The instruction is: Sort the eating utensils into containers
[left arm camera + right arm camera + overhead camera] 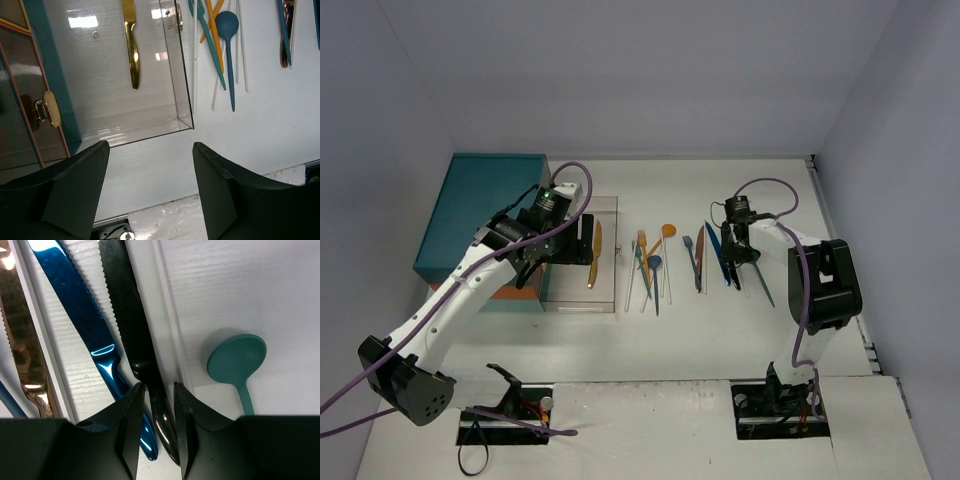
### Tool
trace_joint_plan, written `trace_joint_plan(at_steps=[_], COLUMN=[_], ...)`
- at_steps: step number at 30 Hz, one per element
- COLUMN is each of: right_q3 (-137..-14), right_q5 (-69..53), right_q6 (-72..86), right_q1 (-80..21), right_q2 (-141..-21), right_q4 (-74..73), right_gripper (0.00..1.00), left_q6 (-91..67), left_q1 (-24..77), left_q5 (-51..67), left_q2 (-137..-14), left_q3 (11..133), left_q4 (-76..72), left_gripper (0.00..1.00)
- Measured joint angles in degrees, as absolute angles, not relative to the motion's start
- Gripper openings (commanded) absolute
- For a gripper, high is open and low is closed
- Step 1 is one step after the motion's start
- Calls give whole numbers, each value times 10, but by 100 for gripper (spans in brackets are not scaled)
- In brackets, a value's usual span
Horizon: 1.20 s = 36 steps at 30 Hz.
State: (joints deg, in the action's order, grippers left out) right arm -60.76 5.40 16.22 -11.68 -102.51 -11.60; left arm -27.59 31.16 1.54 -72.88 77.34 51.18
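My right gripper (159,390) is part open around the handle of a black knife (125,315) that lies on the table. A blue knife (75,295) lies against it on the left, a pale chopstick (167,315) on the right. A teal spoon (236,360) is further right and a brown knife (20,350) further left. My left gripper (150,150) is open and holds nothing, hovering above a clear pulled-out drawer (182,75). A gold knife (131,45) lies in that drawer. The teal chest (480,200) stands at the left.
More utensils lie in a loose row mid-table: a blue spoon (229,25), a teal fork (210,45), an orange spoon (667,232) and chopsticks. A gold handle (51,107) shows on the chest's front. Purple cables loop over both arms.
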Motion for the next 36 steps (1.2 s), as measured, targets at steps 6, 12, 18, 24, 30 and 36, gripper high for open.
trace_joint_plan(at_steps=[6,12,18,24,30,36], right_q3=[-606,-606,-607,-614,-697,-846], right_q5=[46,42,43,43,35,35], right_q6=[154,149,149,164,230,307], right_q1=[-117,-117,-119,-136,-216,-375], right_q2=[-1027,-1029,-1027,-983,-913,-945], right_q4=[-105,-96,-98,-120,-132,-124], right_gripper=[14,0,0,0,0,0], left_q6=[-274,-274,-275,-275,-275,-275], left_q1=[312,312,312,311,306,294], left_q5=[15,16,17,17,13,-1], left_q2=[-729,-729,-729,-729,-729,-716], left_q3=[771,770,770,770,790,854], left_q4=[512,512,512,512,522,533], left_gripper=[65,65,65,64,65,64])
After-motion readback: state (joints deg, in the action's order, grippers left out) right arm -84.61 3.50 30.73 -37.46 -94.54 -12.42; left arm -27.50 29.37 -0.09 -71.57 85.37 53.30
